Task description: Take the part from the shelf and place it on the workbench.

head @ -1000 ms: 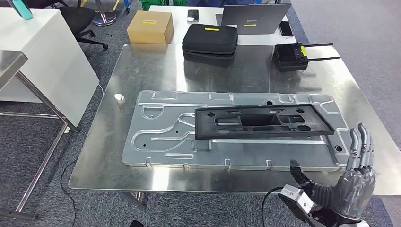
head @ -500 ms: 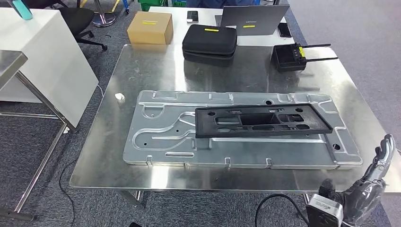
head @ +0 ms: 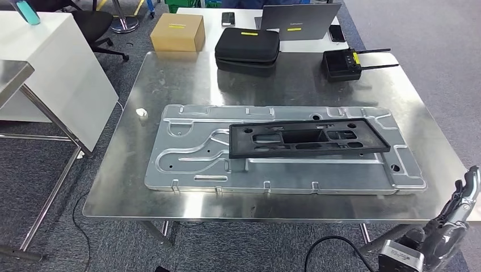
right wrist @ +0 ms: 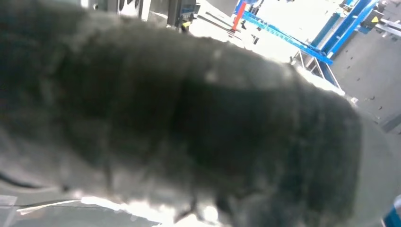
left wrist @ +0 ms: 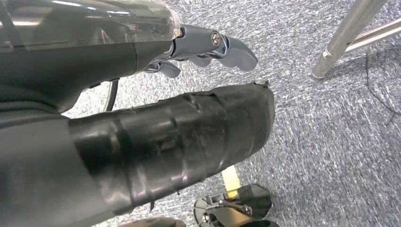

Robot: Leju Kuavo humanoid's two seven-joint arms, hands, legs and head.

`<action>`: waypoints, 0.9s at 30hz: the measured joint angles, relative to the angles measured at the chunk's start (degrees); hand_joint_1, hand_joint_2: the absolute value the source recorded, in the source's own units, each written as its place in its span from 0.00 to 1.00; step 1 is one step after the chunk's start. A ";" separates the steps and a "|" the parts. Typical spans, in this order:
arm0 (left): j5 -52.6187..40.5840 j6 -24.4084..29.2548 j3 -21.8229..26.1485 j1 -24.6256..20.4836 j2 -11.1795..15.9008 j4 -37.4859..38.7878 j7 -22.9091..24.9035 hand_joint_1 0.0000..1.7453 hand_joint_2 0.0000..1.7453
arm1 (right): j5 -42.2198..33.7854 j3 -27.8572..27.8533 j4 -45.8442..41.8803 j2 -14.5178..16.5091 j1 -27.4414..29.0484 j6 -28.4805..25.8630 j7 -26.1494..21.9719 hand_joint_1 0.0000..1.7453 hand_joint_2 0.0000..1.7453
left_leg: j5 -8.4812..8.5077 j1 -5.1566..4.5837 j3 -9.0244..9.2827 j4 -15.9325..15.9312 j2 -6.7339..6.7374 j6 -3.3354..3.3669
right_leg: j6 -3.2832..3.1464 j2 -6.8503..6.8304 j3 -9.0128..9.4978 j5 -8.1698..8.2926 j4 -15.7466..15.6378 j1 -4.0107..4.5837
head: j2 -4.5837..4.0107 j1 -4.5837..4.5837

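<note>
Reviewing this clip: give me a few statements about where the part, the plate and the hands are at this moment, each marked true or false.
1. The black part lies on the metal plate. True.
2. The right hand grips the black part. False: it is off the workbench edge, holding nothing, fingers apart.
3. A black case sits at the far side of the workbench. True.
4. The cardboard box rests on the metal plate. False: it stands beyond the workbench's far edge.
5. The left hand holds nothing, over the carpet. True.
</note>
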 joint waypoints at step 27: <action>0.49 0.67 0.33 0.28 0.14 0.00 -0.14 0.00 0.00 | -1.92 0.01 0.15 0.86 2.24 -0.03 -1.20 0.00 0.00 | -0.70 -0.08 1.31 -0.40 0.34 1.46 | 1.34 -0.07 0.53 -0.65 0.59 -0.20 | 0.00 0.01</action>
